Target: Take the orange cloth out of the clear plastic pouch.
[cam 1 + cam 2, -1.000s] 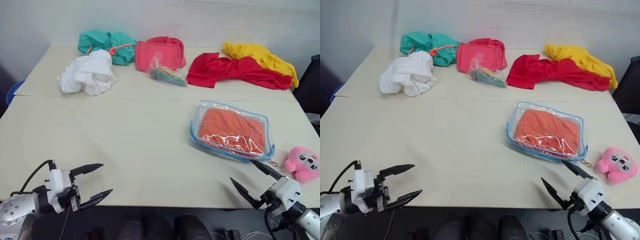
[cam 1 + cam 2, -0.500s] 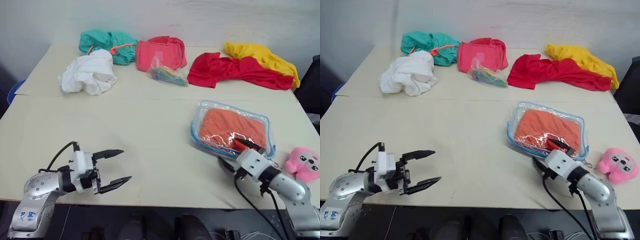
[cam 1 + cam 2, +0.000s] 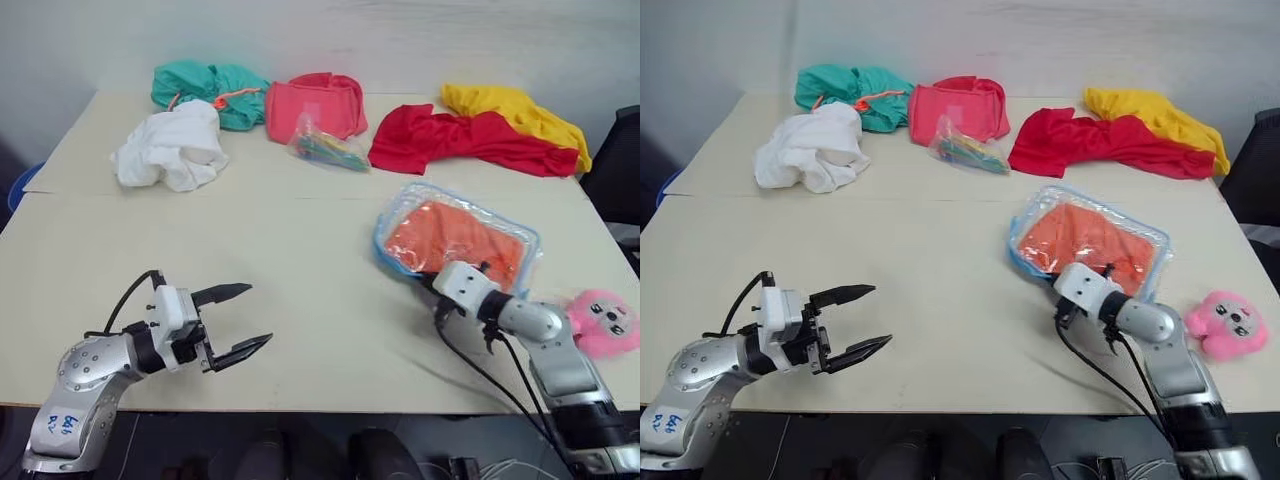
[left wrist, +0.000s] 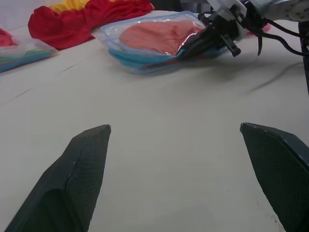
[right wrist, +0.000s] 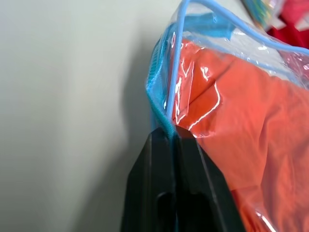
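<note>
1. Orange cloth (image 3: 455,236): inside clear plastic pouch (image 3: 398,218), not yet removed.
2. Right gripper (image 5: 173,137): clamped on pouch's blue trim, near edge.
3. Left gripper (image 3: 240,321): fingers apart, empty, well apart from pouch.
4. Remaining: opening, extraction.

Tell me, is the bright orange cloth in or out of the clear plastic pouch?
In. The bright orange cloth lies wholly behind the walls of the clear plastic pouch.

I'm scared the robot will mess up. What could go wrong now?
The right hand is pinching only the clear plastic pouch edge, so a pull might drag the whole pouch with the orange cloth still inside. The thin edge could also slip free. The left hand is open, far away, not holding the pouch down.
</note>
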Tool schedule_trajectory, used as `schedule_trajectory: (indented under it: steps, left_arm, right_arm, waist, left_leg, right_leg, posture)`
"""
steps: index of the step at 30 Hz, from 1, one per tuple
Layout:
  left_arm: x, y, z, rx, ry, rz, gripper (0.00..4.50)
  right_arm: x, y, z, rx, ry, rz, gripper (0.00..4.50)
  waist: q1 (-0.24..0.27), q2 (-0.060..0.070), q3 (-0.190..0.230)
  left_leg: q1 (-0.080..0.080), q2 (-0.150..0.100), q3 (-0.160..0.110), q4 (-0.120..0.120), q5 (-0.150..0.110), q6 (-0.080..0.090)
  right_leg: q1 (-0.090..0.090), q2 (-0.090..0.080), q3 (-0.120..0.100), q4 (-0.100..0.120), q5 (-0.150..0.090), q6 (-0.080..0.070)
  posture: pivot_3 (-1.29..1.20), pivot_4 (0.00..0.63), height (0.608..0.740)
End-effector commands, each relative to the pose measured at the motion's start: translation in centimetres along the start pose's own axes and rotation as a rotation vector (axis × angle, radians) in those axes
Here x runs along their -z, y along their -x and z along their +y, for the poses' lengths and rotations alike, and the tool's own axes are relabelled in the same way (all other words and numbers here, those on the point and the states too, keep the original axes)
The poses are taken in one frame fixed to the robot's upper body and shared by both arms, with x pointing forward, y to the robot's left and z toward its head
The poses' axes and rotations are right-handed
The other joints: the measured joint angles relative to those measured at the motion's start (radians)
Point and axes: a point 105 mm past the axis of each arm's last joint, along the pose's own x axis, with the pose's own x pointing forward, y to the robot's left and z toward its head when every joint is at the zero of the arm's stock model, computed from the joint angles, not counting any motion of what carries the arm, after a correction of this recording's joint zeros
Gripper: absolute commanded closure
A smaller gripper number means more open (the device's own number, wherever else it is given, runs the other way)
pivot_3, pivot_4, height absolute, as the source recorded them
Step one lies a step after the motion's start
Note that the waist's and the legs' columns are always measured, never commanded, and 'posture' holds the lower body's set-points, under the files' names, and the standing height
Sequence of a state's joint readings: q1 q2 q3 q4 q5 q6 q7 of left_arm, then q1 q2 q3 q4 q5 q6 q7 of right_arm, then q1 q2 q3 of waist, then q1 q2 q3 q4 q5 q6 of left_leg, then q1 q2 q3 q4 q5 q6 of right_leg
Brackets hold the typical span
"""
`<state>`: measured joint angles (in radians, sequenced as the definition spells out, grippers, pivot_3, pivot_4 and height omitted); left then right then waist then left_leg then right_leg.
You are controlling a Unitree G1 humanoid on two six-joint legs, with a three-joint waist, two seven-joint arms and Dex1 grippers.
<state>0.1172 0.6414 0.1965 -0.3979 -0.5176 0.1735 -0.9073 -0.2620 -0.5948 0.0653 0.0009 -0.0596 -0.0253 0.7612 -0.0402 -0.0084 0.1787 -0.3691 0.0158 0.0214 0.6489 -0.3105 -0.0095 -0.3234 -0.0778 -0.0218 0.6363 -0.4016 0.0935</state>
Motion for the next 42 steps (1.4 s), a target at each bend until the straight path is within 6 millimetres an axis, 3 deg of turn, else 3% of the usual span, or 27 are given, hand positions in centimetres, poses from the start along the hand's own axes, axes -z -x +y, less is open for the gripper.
schedule_trajectory:
  steps: [1,5,8,12,14,19,22,25,28,31,35,42]
  left_arm:
    - [-1.1,-0.1,-0.3,-0.006,-0.029,-0.026,0.00]
    - [-1.3,-0.4,-0.4,-0.013,-0.027,-0.026,0.00]
    - [-1.6,-0.5,-0.2,-0.027,-0.030,-0.030,0.00]
    - [-1.6,-0.4,0.0,-0.040,-0.028,-0.026,0.00]
    - [-1.7,-0.5,-0.1,-0.038,-0.025,-0.025,0.00]
    - [-1.6,-0.6,-0.6,-0.011,0.013,-0.016,0.00]
    - [-1.4,-0.4,-0.7,0.017,0.068,-0.005,0.00]
    - [-1.4,-0.2,-0.9,0.052,0.089,0.010,0.00]
    - [-1.6,-0.1,-1.2,0.089,0.098,0.011,0.00]
    - [-2.1,-0.4,-1.4,0.121,0.071,0.004,0.00]
    - [-2.4,-1.1,-1.4,0.137,0.056,-0.011,0.00]
    - [-2.4,-1.4,-1.1,0.164,0.046,-0.015,0.00]
  right_arm:
    - [-3.7,-2.3,1.9,-0.122,0.042,-0.128,4.46]
    - [-6.8,-4.6,4.8,-0.259,0.101,-0.200,4.46]
    - [-7.4,-4.8,6.5,-0.320,0.087,-0.209,4.46]
    - [-7.6,-4.6,7.1,-0.325,0.078,-0.221,4.46]
    - [-7.6,-4.9,6.6,-0.275,-0.019,-0.208,4.46]
    - [-8.7,-4.6,6.4,-0.289,-0.114,-0.258,3.24]
    - [-9.4,-1.6,7.2,-0.386,-0.191,-0.338,2.17]
    - [-9.0,2.0,6.2,-0.375,-0.245,-0.382,1.21]
    - [-8.0,5.7,3.7,-0.281,-0.291,-0.371,0.22]
    - [-5.3,8.7,0.6,-0.170,-0.304,-0.216,0.22]
    - [-1.7,11.5,-2.0,-0.139,-0.296,0.032,0.22]
    - [4.3,14.1,-3.8,-0.181,-0.324,0.361,0.22]
  waist:
    - [0.000,0.000,0.000]
    - [0.003,0.000,0.000]
    - [0.012,0.000,0.000]
    - [0.015,0.000,0.000]
    - [0.012,0.000,0.000]
    - [0.010,0.000,0.000]
    - [0.015,0.000,0.000]
    - [0.018,0.000,0.000]
    - [0.017,0.000,0.000]
    - [0.015,0.000,0.001]
    - [0.012,0.001,0.001]
    - [0.014,0.001,0.001]
  left_leg:
    - [0.000,0.000,0.000,0.000,0.000,0.000]
    - [-0.001,0.000,0.000,0.000,0.000,0.000]
    - [-0.002,0.000,-0.001,0.000,0.000,0.000]
    - [-0.003,-0.001,-0.003,0.001,0.000,0.001]
    - [-0.003,-0.001,-0.003,0.001,0.000,0.001]
    - [-0.002,-0.001,-0.003,0.000,0.000,-0.001]
    - [-0.002,-0.001,-0.004,-0.001,0.000,-0.001]
    - [-0.005,-0.002,-0.008,0.000,0.000,0.000]
    - [-0.006,-0.002,-0.008,0.000,-0.001,0.001]
    - [-0.005,-0.002,-0.008,0.001,0.000,0.001]
    - [-0.002,-0.002,-0.008,-0.001,0.000,0.001]
    - [-0.002,-0.002,-0.007,0.000,0.000,0.001]
  right_leg:
    - [0.000,0.000,0.000,0.000,0.000,0.000]
    - [-0.001,0.000,0.000,0.001,0.000,0.000]
    - [-0.001,0.000,-0.001,0.001,0.000,0.000]
    - [0.000,-0.001,-0.001,0.001,0.000,0.000]
    - [0.000,-0.001,0.000,0.000,0.000,0.000]
    - [-0.001,0.000,0.000,0.000,0.000,0.000]
    - [0.000,-0.001,-0.001,0.000,0.000,0.000]
    - [0.001,-0.001,0.000,-0.001,0.000,0.000]
    - [0.002,-0.001,0.000,-0.005,0.000,0.000]
    - [0.003,0.000,-0.001,-0.007,0.000,0.000]
    - [0.005,0.000,0.000,-0.007,0.000,0.000]
    - [0.006,0.001,0.000,-0.008,0.000,0.000]
  posture:
    - [0.00,0.150,0.740]
    - [0.00,0.150,0.740]
    - [0.00,0.150,0.740]
    - [0.00,0.150,0.740]
    - [0.00,0.150,0.740]
    - [0.00,0.150,0.740]
    - [0.00,0.150,0.740]
    - [0.00,0.150,0.740]
    - [0.00,0.150,0.740]
    - [0.00,0.150,0.740]
    - [0.00,0.150,0.740]
    - [0.00,0.150,0.740]
